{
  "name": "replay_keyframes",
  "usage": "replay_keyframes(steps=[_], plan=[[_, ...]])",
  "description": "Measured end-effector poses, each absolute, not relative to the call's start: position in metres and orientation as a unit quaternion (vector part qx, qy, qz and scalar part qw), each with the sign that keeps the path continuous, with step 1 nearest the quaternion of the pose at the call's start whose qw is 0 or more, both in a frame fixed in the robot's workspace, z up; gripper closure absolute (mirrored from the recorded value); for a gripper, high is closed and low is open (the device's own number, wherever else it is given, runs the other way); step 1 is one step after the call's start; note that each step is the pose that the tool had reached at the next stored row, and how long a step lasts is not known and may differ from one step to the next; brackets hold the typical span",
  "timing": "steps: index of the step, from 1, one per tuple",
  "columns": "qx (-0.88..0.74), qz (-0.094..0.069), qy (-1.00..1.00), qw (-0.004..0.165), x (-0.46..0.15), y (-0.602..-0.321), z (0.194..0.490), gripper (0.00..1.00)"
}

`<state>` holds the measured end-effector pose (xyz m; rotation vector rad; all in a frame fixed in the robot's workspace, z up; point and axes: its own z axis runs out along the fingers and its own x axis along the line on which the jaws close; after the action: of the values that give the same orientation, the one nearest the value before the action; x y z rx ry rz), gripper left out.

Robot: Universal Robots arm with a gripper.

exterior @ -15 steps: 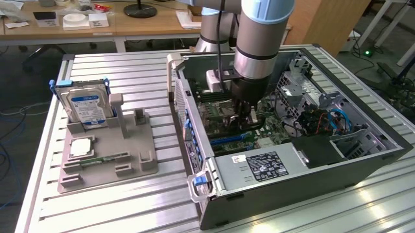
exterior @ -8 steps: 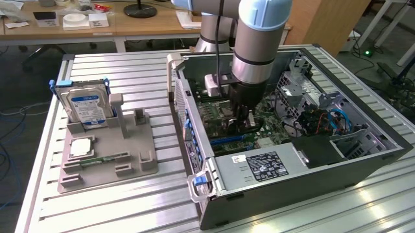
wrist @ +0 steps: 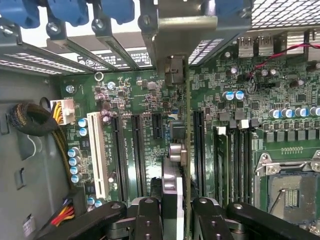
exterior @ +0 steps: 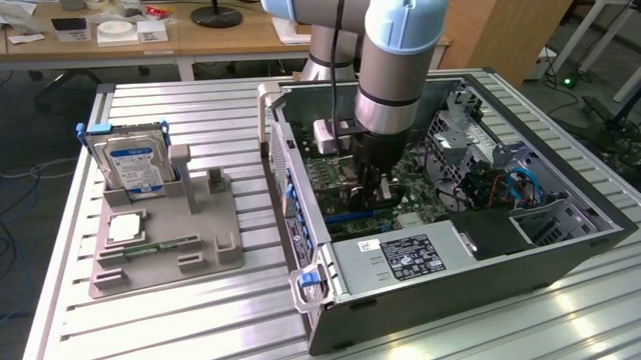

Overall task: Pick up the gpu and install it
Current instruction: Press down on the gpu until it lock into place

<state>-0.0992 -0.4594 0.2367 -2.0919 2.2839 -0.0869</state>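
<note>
My gripper reaches down into the open computer case, just above the motherboard. In the wrist view the gripper is shut on the gpu, which shows edge-on as a thin card between the two black fingers. The card runs along the motherboard above the long black expansion slots. Its silvery end bracket stands against the case's rear slot openings. Whether the card's edge sits in a slot cannot be told.
On the metal table a grey holder carries a hard drive, a small green memory stick and a square chip. Inside the case lie the power supply, blue cables, a white slot and the CPU socket.
</note>
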Motion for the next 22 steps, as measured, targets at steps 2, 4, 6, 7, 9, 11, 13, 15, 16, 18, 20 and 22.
replay_keyframes(steps=[2, 4, 6, 7, 9, 11, 13, 15, 16, 18, 20, 22], plan=[[-0.675, -0.028, 0.737, 0.022, -0.0994, -0.4598, 0.236, 0.72], [-0.675, -0.028, 0.737, 0.022, -0.0998, -0.4601, 0.2353, 0.72], [-0.675, -0.028, 0.737, 0.021, -0.1005, -0.4602, 0.2344, 0.72], [-0.675, -0.028, 0.737, 0.021, -0.1011, -0.4602, 0.2341, 0.72], [-0.675, -0.028, 0.737, 0.022, -0.1023, -0.4602, 0.2335, 0.72], [-0.675, -0.028, 0.737, 0.022, -0.1027, -0.4602, 0.233, 0.72], [-0.675, -0.028, 0.737, 0.021, -0.1029, -0.4602, 0.2326, 0.72], [-0.675, -0.028, 0.737, 0.021, -0.103, -0.4602, 0.2326, 0.72], [-0.675, -0.028, 0.737, 0.022, -0.1034, -0.4602, 0.2324, 0.72], [-0.675, -0.028, 0.737, 0.022, -0.1043, -0.4601, 0.232, 0.72], [-0.675, -0.028, 0.737, 0.022, -0.1048, -0.4602, 0.2319, 0.72], [-0.675, -0.028, 0.737, 0.022, -0.1051, -0.4603, 0.2316, 0.72]])
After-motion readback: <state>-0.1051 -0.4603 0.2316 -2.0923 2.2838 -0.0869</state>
